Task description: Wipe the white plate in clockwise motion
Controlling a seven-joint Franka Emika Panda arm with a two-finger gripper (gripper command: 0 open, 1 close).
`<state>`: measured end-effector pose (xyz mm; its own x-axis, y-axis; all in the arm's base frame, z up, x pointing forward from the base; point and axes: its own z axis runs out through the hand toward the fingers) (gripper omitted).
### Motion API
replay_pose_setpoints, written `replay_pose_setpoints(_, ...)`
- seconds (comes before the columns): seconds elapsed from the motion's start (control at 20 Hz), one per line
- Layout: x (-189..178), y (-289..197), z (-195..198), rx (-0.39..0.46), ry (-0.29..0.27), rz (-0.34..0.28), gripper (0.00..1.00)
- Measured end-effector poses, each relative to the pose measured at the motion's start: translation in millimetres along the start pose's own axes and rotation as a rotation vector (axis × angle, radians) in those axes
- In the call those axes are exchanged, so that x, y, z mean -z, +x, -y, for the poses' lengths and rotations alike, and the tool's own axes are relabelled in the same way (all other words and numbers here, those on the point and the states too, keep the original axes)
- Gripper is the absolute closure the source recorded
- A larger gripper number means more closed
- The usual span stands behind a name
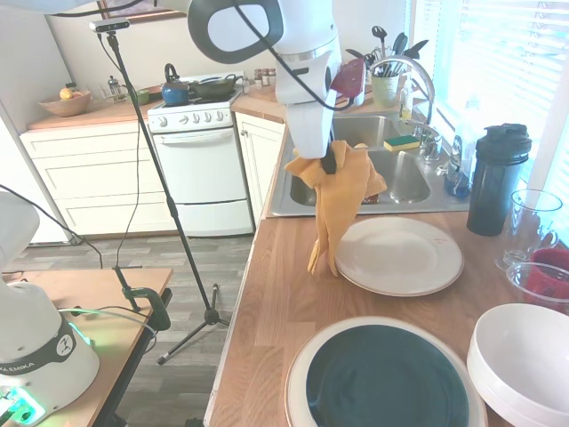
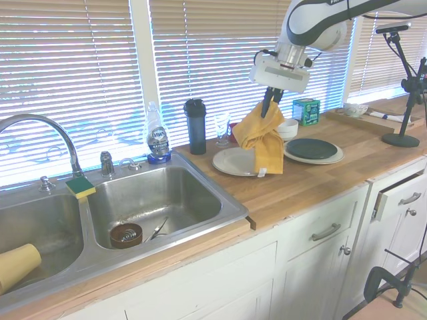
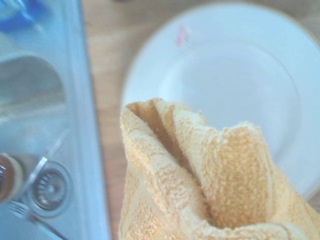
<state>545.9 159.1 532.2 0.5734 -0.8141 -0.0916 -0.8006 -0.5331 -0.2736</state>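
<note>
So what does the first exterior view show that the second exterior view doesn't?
Only the first exterior view shows the stove with a blue kettle, a utensil holder behind the sink, and a red cup by the clear glass.

Only the second shows a teal box.

Both show the gripper shut on the yellow cloth, which hangs to the white plate, plus the dark-centred plate and black bottle.
</note>
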Motion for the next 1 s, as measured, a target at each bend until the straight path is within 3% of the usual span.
replay_pose_setpoints(0.3,4,-6,22,-0.004,0.0,0.003,1.0)
replay_pose_setpoints(0.6,-75,19,7,-0.045,-0.081,0.016,1.0)
replay_pose_setpoints(0.75,-110,27,1,-0.053,-0.086,0.015,1.0)
replay_pose_setpoints(1.0,-129,27,3,-0.039,-0.069,-0.004,1.0)
